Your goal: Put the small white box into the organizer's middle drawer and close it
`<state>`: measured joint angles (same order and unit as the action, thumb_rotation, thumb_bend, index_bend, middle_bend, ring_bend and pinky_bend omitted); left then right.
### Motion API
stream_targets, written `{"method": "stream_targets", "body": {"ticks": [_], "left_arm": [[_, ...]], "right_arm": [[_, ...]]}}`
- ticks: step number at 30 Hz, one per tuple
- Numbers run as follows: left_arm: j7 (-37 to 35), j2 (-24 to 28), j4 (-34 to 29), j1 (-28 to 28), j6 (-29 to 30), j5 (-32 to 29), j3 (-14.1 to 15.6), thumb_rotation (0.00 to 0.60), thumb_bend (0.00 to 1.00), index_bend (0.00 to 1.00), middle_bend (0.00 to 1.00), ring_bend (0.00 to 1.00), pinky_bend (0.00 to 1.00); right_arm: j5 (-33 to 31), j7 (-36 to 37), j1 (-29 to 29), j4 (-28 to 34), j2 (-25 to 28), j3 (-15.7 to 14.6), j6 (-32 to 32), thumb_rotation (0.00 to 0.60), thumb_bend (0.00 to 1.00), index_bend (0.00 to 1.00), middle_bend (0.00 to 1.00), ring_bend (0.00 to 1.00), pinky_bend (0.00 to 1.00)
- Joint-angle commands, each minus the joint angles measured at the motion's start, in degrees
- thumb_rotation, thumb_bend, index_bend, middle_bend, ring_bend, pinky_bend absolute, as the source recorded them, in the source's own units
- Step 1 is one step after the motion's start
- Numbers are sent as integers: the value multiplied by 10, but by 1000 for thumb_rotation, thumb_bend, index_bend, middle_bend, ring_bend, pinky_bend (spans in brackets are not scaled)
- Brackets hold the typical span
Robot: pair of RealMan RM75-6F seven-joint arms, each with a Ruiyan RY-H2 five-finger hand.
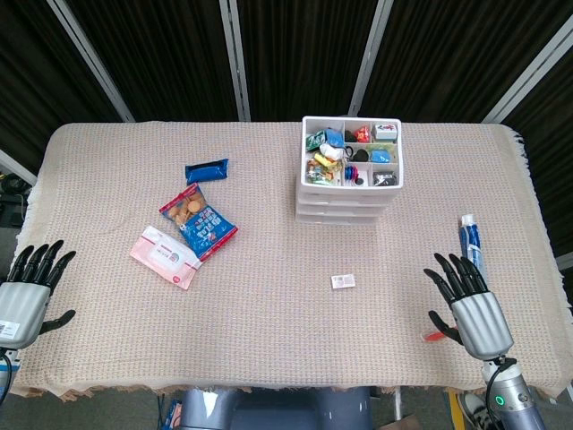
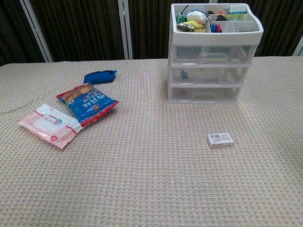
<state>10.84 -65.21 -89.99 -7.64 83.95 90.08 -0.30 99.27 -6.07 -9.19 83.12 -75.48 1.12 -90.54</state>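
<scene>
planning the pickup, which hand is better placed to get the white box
Right. The box lies right of centre, nearer the open right hand; the left hand rests at the far left edge.

A beige woven cloth (image 2: 142, 189) is seen under a white organizer (image 2: 213, 71) with clear drawers, a small white box (image 2: 220, 140), a blue snack bag (image 2: 87, 103), a pink wipes pack (image 2: 49, 125) and a dark blue wrapper (image 2: 100, 76).

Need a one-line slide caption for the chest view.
Small white box lies on the table cloth in front of the closed three-drawer organizer; snack packs to the left.
</scene>
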Motion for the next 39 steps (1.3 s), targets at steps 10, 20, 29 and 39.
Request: {"method": "stream_targets", "body": {"ticks": [10,20,29,39], "left_arm": [[1,0,-1,1,3,0,0,600,67,103,0,0,0],[-9,0,2,-1,-3,-4,-2,600,68,102,0,0,0],[-8,-1,-2,0,4,1,-1,600,66,103,0,0,0],[-25,-4,6,-1,11,9,-3,600,73,84,0,0,0]], "right_arm": [[1,4,0,3,1,-2,1,600,167,182,33,0,90],[-7,3,-2,7,-1,1,9,600,167,182,32,0,90],[-12,20,-3,27,4,13,-2,600,169,187,330,312,410],[-181,32,-53,160,6,84,122,600,307,194,806,775,704]]}}
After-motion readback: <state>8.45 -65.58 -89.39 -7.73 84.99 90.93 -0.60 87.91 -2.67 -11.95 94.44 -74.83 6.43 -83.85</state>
